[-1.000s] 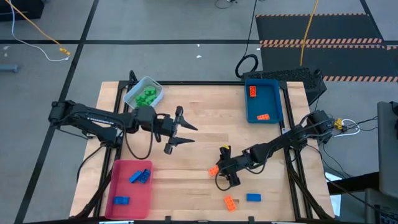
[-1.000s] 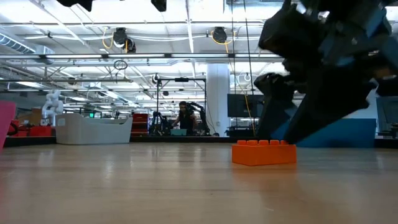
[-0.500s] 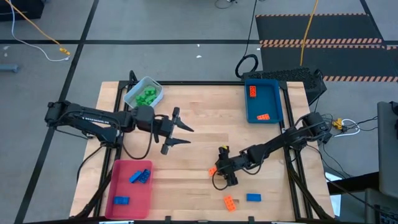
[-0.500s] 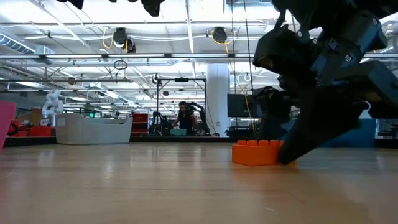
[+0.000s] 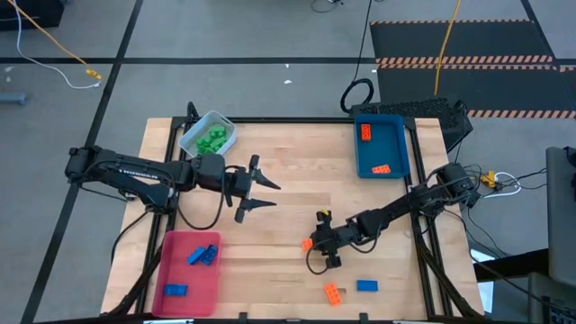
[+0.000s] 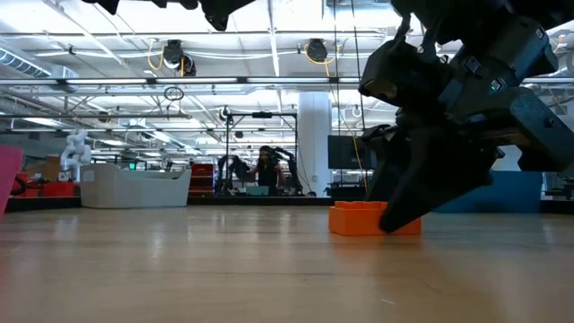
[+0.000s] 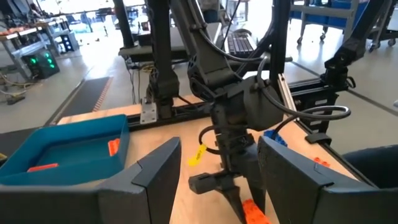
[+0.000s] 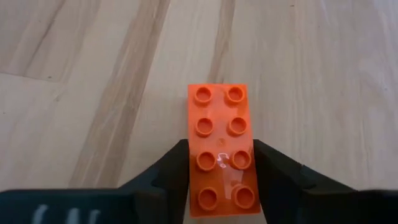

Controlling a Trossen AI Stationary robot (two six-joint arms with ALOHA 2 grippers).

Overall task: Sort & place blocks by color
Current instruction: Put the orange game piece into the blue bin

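Orange brick is gripped on its two long sides by the right pincer, low on the wooden tabletop, near the front middle. Another orange brick and a blue brick lie just in front of it. The left pincer is held open above the tabletop's middle. Green bricks are seen in the pale tray, orange ones in the blue tray, blue ones in the red tray.
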